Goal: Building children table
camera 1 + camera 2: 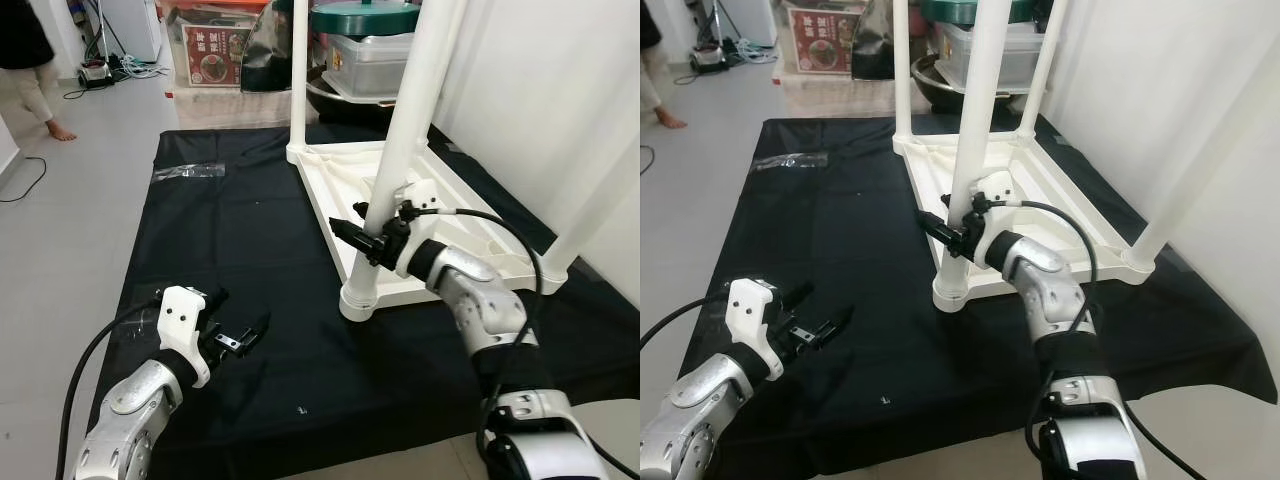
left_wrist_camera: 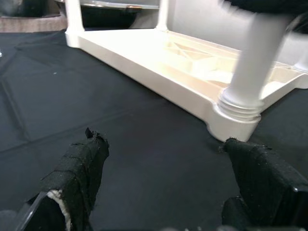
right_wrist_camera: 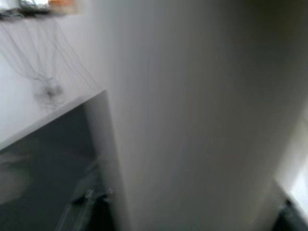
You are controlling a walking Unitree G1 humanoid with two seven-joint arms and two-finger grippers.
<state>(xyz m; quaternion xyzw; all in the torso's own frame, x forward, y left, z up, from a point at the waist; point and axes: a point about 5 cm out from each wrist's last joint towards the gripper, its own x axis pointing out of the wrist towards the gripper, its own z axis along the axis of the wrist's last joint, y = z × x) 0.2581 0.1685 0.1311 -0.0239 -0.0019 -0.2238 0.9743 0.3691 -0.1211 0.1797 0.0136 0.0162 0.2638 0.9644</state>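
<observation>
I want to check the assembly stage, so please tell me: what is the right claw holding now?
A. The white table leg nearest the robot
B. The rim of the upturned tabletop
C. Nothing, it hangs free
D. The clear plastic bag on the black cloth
A: the right claw is closed around the white table leg just above its socket in the upturned tabletop.

A white children's table lies upside down on a black cloth spread over a raised surface, its legs pointing up. The right hand is clamped around the nearest leg, just above its socket at the corner. The left hand hovers low over the cloth, well apart from the table, its 2 fingers spread.
</observation>
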